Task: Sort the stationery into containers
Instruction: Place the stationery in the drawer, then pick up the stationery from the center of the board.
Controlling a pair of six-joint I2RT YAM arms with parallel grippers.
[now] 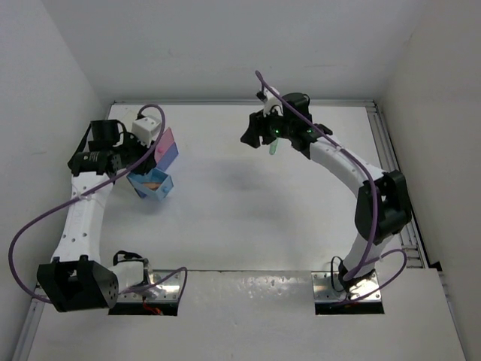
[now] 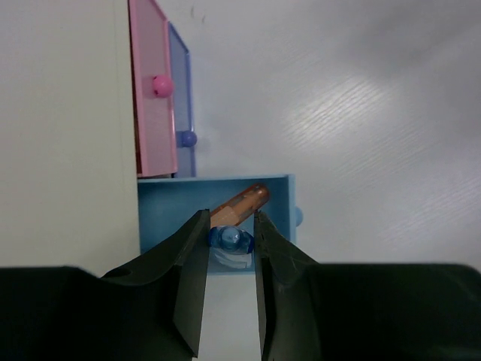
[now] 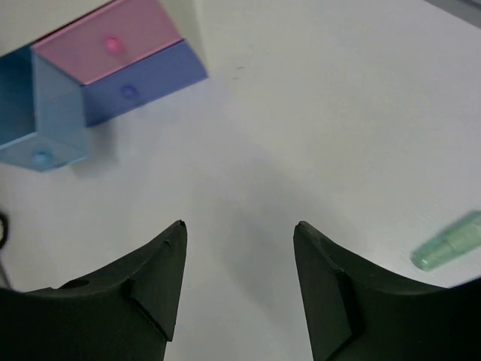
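My left gripper (image 2: 231, 218) is shut on a stubby light-blue piece (image 2: 231, 239) at the near rim of the open light-blue box (image 2: 165, 207). An orange piece (image 2: 244, 201) lies slanted inside that box. A pink box (image 2: 154, 90) and a violet-blue box (image 2: 180, 113) stand stacked behind it. In the top view the left gripper (image 1: 141, 171) is over the light-blue box (image 1: 156, 186) at the left. My right gripper (image 3: 240, 226) is open and empty above bare table. A green piece (image 3: 449, 250) lies to its right, and also shows in the top view (image 1: 274, 147).
White walls close in the table on the left, back and right. A metal rail (image 1: 387, 150) runs along the right edge. The boxes show at the upper left of the right wrist view (image 3: 105, 37).
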